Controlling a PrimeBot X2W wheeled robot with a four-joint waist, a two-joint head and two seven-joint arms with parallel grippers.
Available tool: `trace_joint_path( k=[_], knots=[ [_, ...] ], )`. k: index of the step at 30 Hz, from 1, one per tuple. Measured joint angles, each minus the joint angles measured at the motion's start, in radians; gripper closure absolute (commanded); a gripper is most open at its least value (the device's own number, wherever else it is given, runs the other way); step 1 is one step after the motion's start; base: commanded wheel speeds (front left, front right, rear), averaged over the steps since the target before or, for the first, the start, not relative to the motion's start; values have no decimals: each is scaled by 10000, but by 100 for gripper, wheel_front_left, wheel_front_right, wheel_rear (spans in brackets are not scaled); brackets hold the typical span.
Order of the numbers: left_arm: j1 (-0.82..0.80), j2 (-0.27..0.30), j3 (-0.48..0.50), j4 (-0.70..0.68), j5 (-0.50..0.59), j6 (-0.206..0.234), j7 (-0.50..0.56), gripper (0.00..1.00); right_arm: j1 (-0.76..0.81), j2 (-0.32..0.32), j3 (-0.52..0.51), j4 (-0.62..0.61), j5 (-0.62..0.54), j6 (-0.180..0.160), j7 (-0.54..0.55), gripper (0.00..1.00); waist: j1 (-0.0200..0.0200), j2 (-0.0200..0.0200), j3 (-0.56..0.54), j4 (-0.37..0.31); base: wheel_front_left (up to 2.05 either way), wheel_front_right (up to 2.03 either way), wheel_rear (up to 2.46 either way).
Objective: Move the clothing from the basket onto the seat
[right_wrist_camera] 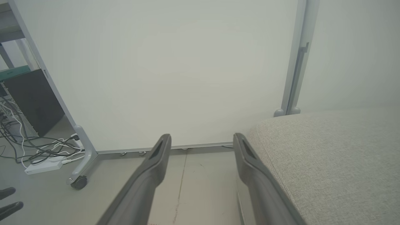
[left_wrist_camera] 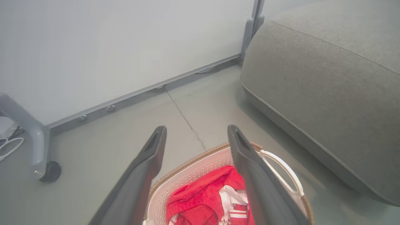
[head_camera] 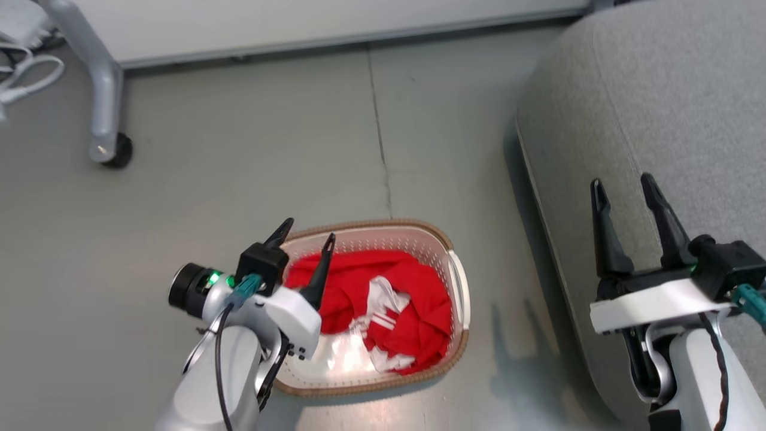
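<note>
The red clothing (head_camera: 383, 299), with its white stripes, lies bunched in the basket (head_camera: 461, 287) at the lower middle of the head view, reaching from the left end to the right end, though the pale perforated bottom shows bare at the lower left. The basket stands on the grey floor (head_camera: 239, 149), just left of the big grey seat (head_camera: 658, 120), which takes up the right side of the frame; a strip of floor and shadow lies between them. The left pincer (head_camera: 309, 229) sits at the basket's upper left rim, its two dark fingers spread apart and holding nothing. In the left wrist view the red cloth shows low between them. The right pincer (head_camera: 621, 179) is at the lower right of the head view, over the seat's rounded edge, with its fingers also wide apart and empty. In the right wrist view it points toward a white panel (right_wrist_camera: 175, 68), with the seat at the lower right. A thin crack (head_camera: 380, 137) runs up the floor from the basket toward that panel. At the upper left of the head view a grey frame leg (head_camera: 102, 78) ends in a black caster (head_camera: 119, 151), and in the right wrist view loose cables (right_wrist_camera: 47, 151) lie at the left edge.
</note>
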Motion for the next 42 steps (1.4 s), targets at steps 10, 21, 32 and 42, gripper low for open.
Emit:
trace_joint_path(
  k=[10,21,32,42],
  knots=[
    [-1896,-52,-1996,1889,341,-408,807,0,-567,-2,301,-746,422,0,-10,0,0,0,1824,-726,0,0,0],
    [-3562,-48,-3568,3634,621,-713,1695,0,-978,-8,842,-1737,1143,0,-13,0,0,0,3767,-1894,0,0,0],
    [-4881,165,-3973,5095,629,-744,2347,0,-1383,-12,1455,-2527,2019,0,-13,0,1,0,5742,-3017,0,0,0],
    [-4906,341,-4033,5513,531,-554,2901,100,-1382,-10,1515,-2732,2165,0,-13,0,0,0,6602,-3616,0,0,0]
  ],
)
